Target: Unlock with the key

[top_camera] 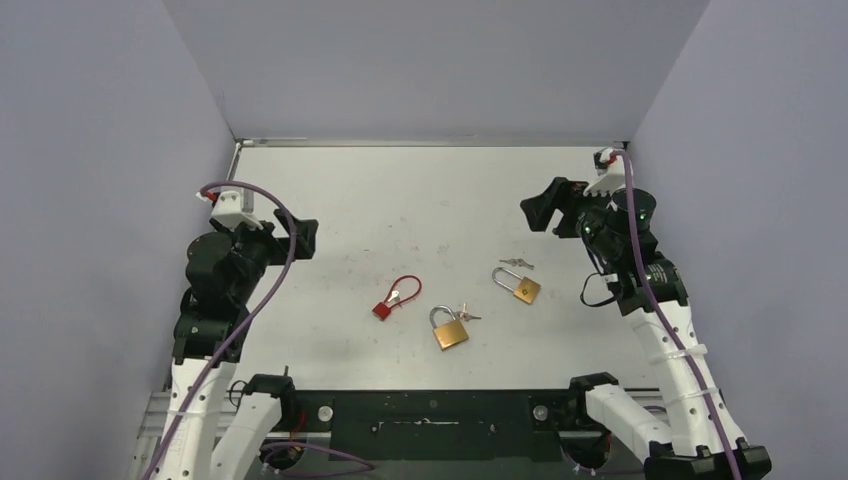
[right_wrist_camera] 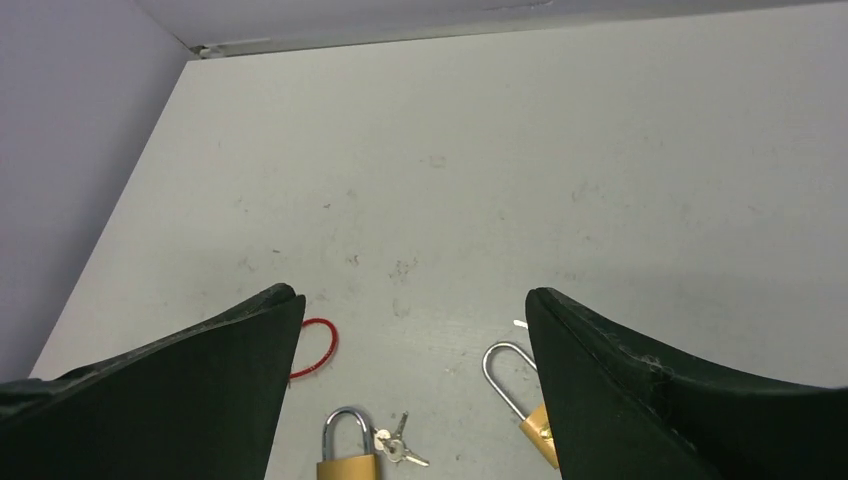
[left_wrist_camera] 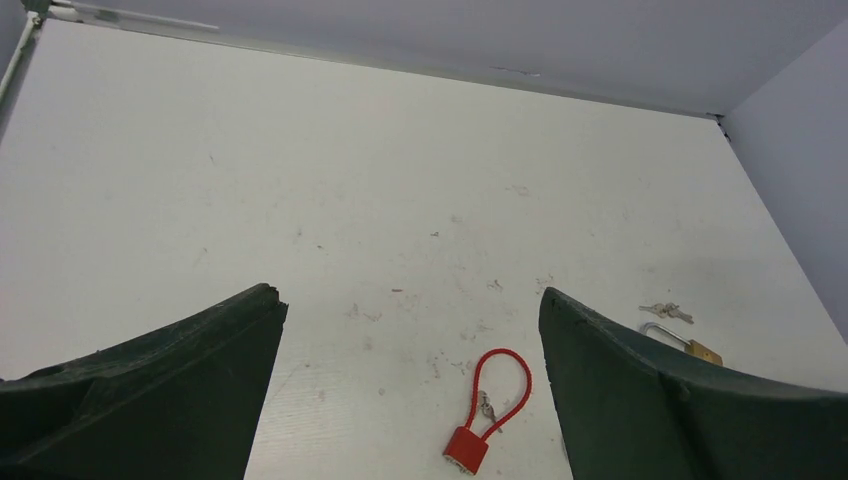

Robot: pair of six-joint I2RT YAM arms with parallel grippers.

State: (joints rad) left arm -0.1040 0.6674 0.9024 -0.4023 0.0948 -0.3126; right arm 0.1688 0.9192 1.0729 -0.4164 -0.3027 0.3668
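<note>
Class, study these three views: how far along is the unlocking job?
Done: nothing visible. The red cable lock, the middle brass padlock and the farther brass padlock lie with shackles seemingly closed.
In hand: nothing. The left gripper and right gripper are open and empty above the table.
Left: everything, starting with picking up the keys beside the middle padlock.

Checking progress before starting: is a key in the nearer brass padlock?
Out. The keys lie loose on the table beside the padlock; nothing sticks from its base.
</note>
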